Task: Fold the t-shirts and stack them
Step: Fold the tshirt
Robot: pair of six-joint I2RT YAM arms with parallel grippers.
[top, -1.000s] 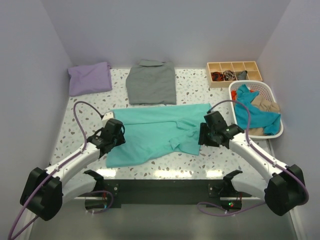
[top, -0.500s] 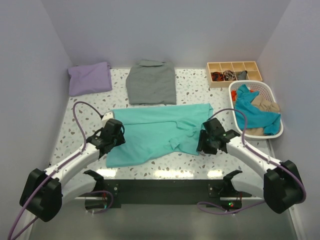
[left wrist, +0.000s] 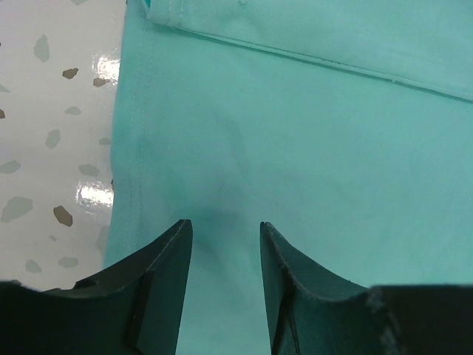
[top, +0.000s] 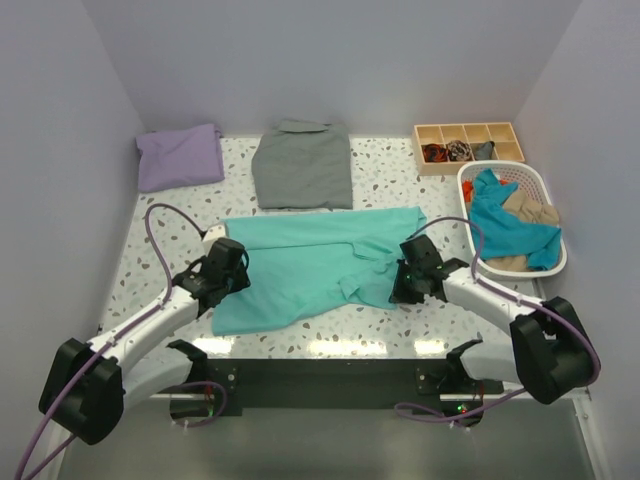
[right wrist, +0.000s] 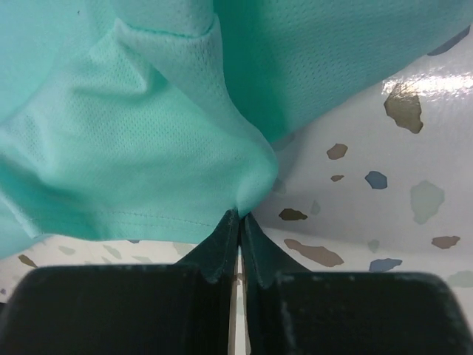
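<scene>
A turquoise t-shirt (top: 305, 262) lies spread flat across the middle of the table, partly folded. My left gripper (top: 231, 270) is over its left part, close to the left hem. In the left wrist view the left gripper (left wrist: 225, 229) is open, with flat turquoise cloth (left wrist: 310, 148) below the gap. My right gripper (top: 402, 287) is at the shirt's right edge. In the right wrist view the right gripper (right wrist: 240, 216) is shut on a pinched fold of turquoise cloth (right wrist: 162, 170) at the hem. A lavender t-shirt (top: 180, 156) lies folded at the back left corner.
A folded grey shirt (top: 302, 165) lies at the back centre. At the back right stand a wooden divided box (top: 467, 127) of small items and a white basket (top: 508, 170) holding a blue cloth and other clothes. Walls close in the table on three sides.
My right gripper has slid a little left and closer to the near edge, and has shut on the turquoise shirt's right edge. The left gripper has stayed put.
</scene>
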